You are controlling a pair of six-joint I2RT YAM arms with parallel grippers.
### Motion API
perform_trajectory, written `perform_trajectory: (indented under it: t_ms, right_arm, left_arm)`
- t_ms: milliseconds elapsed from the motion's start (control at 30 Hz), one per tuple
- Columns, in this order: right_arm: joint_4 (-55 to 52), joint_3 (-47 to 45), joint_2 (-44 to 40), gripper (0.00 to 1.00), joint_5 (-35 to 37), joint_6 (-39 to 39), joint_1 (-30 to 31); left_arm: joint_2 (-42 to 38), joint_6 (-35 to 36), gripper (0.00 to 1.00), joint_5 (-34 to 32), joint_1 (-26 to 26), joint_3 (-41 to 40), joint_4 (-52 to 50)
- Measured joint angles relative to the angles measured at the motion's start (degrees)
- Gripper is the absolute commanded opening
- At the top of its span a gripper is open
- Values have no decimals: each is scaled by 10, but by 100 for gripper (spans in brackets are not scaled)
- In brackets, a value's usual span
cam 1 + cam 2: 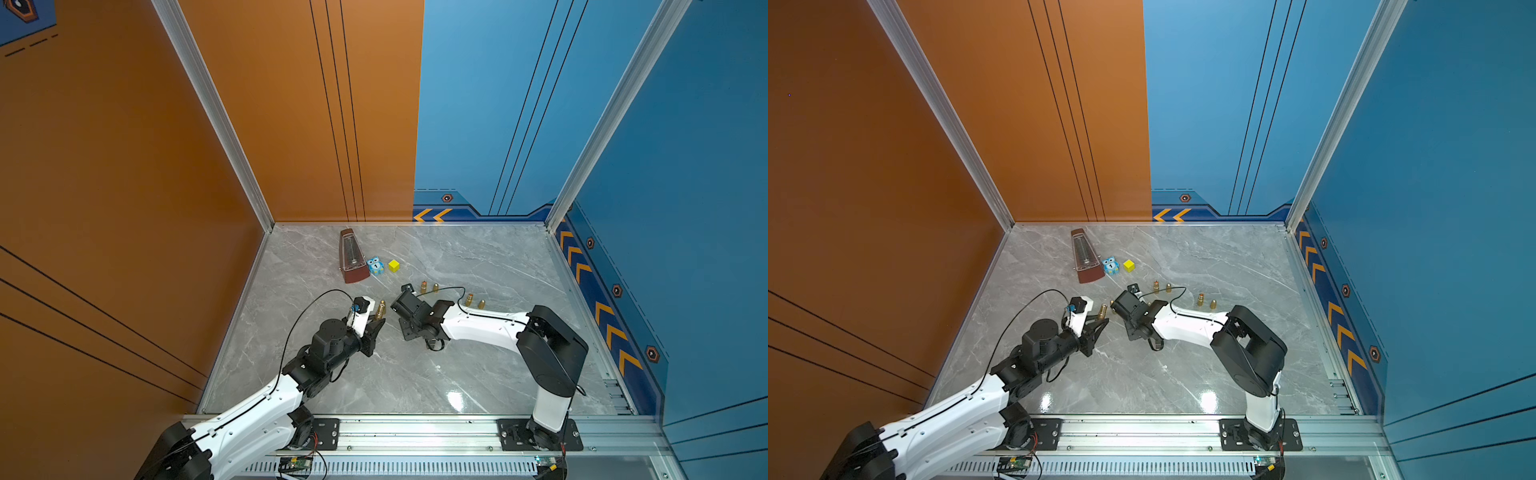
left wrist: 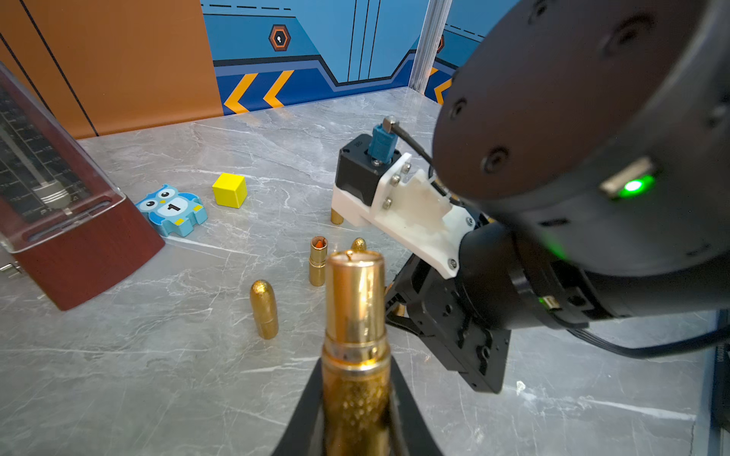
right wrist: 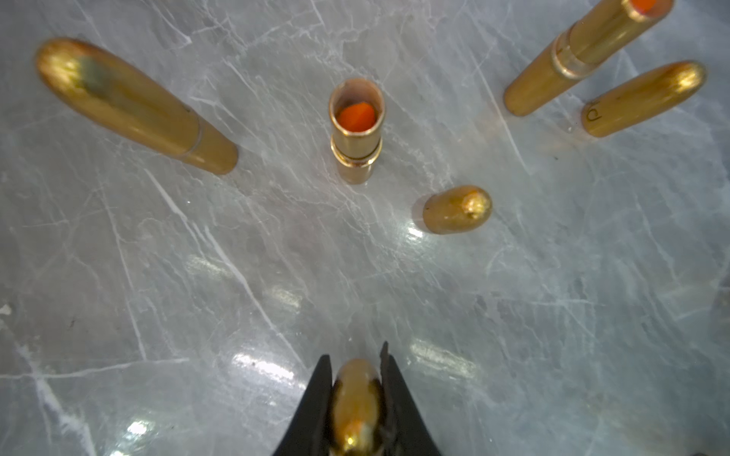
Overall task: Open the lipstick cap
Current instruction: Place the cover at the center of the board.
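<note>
Lipstick [image 2: 355,300]: left wrist view, nearest; uncapped, upright, clamped by left gripper [image 2: 355,367].
Cap [image 3: 355,402]: right wrist view; pinched by right gripper [image 3: 355,365], off the lipstick.
Table [image 3: 237,276]: two open lipsticks [image 3: 355,134], loose caps [image 3: 456,211] beside; one capped lipstick [image 3: 130,102] standing.
Top views: held lipstick near mid-table; cap not made out.
Progress: cap judged off; setting both down remains.
</note>
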Motion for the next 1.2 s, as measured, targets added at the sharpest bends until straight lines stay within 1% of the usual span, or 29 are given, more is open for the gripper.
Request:
perform_trajectory:
  t_ms: [500, 900, 1200]
  right_arm:
    - [5, 30, 43, 17, -3, -21, -28]
    - [7, 30, 48, 18, -5, -33, -43]
    - [9, 30, 56, 18, -20, -38, -50]
  left_arm:
    - [-5, -4, 0, -3, 12, -7, 0]
    - [-5, -7, 0, -3, 16, -7, 0]
    - [-5, -9, 0, -3, 18, -7, 0]
